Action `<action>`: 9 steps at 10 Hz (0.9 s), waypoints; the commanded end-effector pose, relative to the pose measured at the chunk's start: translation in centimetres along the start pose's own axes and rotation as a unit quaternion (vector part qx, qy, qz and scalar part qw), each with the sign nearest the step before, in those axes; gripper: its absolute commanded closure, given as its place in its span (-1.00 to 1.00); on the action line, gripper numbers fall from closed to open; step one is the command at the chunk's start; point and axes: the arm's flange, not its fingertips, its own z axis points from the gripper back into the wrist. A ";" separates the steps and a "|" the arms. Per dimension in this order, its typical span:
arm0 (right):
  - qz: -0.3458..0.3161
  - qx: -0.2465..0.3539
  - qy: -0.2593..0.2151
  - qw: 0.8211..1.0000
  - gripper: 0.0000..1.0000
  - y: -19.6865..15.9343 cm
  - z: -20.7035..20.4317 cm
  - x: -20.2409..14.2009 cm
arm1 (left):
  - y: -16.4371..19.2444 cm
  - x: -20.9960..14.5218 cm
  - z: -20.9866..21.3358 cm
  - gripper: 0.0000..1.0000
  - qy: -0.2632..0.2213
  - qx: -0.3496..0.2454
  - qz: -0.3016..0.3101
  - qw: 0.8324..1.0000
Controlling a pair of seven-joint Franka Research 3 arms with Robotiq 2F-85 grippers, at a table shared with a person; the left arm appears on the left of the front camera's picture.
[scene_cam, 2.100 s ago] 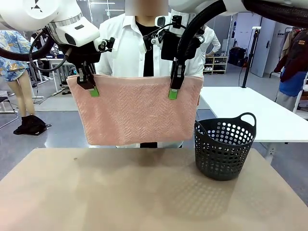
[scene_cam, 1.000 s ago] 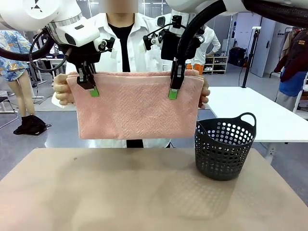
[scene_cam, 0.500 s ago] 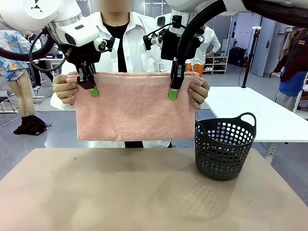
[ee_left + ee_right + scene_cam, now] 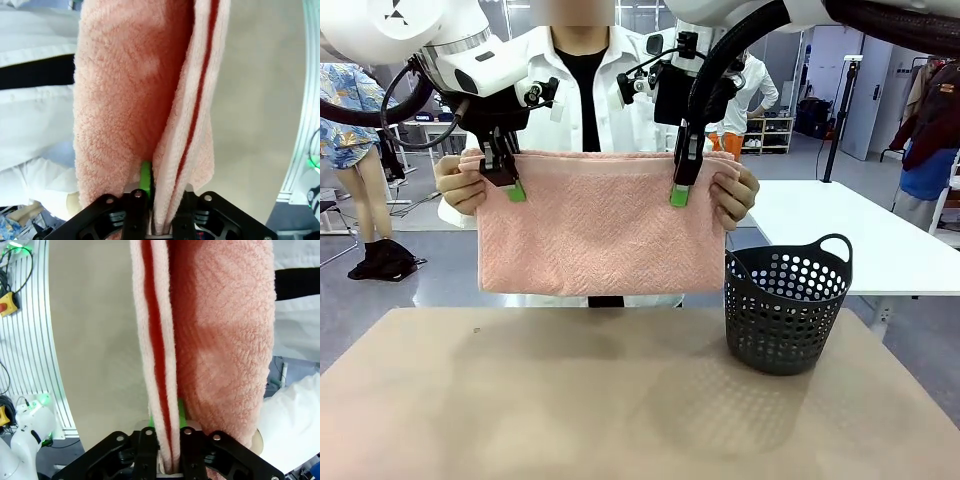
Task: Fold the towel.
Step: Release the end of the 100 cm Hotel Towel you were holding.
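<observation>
Towel is straddled by left gripper and right gripper, clamping untellable; release is advised once the person's hands are set.

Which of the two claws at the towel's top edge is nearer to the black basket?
The right claw, at the towel end beside the basket; the left claw is at the far end, away from it.

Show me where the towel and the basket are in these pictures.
towel (image 4: 600, 235): front view, middle of its hanging front face.
basket (image 4: 785, 330): front view, its perforated side wall.
</observation>
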 end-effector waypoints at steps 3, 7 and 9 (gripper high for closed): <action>-0.024 -0.002 0.002 1.000 -0.67 0.3 1.9 -0.1 | 1.0 -0.1 1.5 -1.00 -0.016 0.004 0.020 1.000; -0.096 0.003 -0.057 0.994 -1.00 1.9 8.9 -1.9 | 1.0 -0.3 7.7 -0.91 -0.014 0.013 0.098 0.995; -0.192 0.001 -0.108 0.975 -1.00 3.6 13.4 -6.4 | -0.3 -3.7 13.0 -1.00 -0.057 0.006 0.197 0.979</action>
